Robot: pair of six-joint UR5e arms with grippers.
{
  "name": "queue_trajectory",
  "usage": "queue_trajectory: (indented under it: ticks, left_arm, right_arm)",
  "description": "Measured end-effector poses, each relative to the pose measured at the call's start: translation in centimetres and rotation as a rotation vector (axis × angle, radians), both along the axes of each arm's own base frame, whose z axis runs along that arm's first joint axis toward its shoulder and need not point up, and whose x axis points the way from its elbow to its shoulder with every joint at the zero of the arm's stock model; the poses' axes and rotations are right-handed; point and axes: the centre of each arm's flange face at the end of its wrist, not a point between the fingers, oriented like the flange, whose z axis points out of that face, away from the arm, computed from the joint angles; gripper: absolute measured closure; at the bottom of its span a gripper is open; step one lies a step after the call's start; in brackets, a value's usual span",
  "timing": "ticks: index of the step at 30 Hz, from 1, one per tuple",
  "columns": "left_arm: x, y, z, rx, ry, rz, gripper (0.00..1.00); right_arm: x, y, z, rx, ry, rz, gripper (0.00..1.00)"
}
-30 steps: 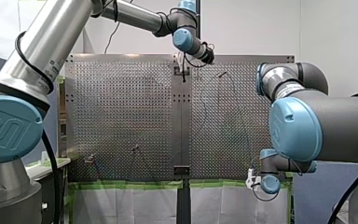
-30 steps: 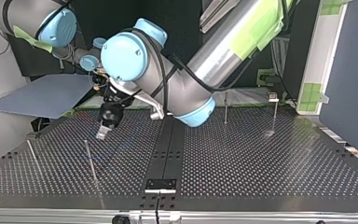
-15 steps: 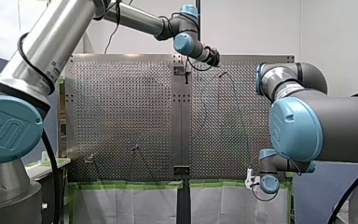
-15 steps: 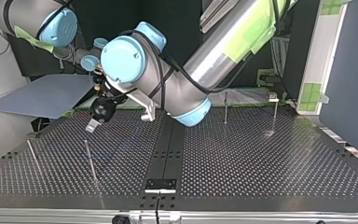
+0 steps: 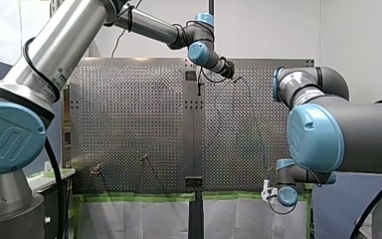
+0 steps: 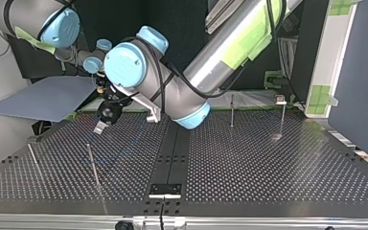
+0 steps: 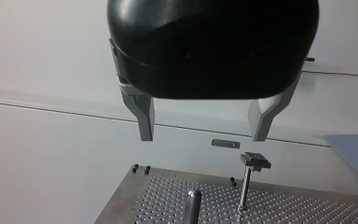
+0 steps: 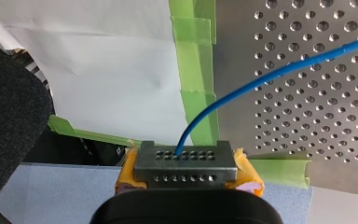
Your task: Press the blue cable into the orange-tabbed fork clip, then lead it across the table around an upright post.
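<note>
**Right gripper clamps the blue cable at the table's edge; left gripper hangs open above the table**

My right gripper (image 8: 185, 158) is closed on the blue cable (image 8: 270, 79). In the right wrist view the cable comes out from between the fingers, whose yellow-orange pads (image 8: 248, 176) show on either side of a perforated metal face. From there the cable rises in a curve and runs out over the perforated table (image 8: 317, 116). Strips of green tape (image 8: 196, 84) line the table's edge just ahead of the gripper, with a white sheet (image 8: 107, 79) beyond them and a blue-grey board (image 8: 51, 191) under the gripper. In the front view this gripper sits low at the table's near edge, towards the right corner.

My left gripper (image 7: 204, 123) holds nothing. Its two metal fingers (image 7: 144, 119) stand well apart, with only the wall showing between them. Beneath it, the left wrist view shows a corner of the table, a capped post (image 7: 254, 162) and a second post nearer the camera that is too blurred to describe. In the front view this gripper appears against the table's far edge, just right of the centre strip. In the top view it hangs above the table's left half, near two upright posts (image 6: 92, 163). I cannot tell which fixture is the orange-tabbed clip.
</note>
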Motion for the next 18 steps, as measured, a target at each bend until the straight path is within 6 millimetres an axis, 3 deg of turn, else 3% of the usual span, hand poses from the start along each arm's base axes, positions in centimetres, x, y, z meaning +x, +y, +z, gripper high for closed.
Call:
queue_trajectory:
  ticks: [18]
  left_arm:
    - [0.13,0.28,-0.07,0.0,0.004,0.043,0.0]
  right_arm:
    - [0.04,0.0,0.0,0.001,-0.002,0.002,1.0]
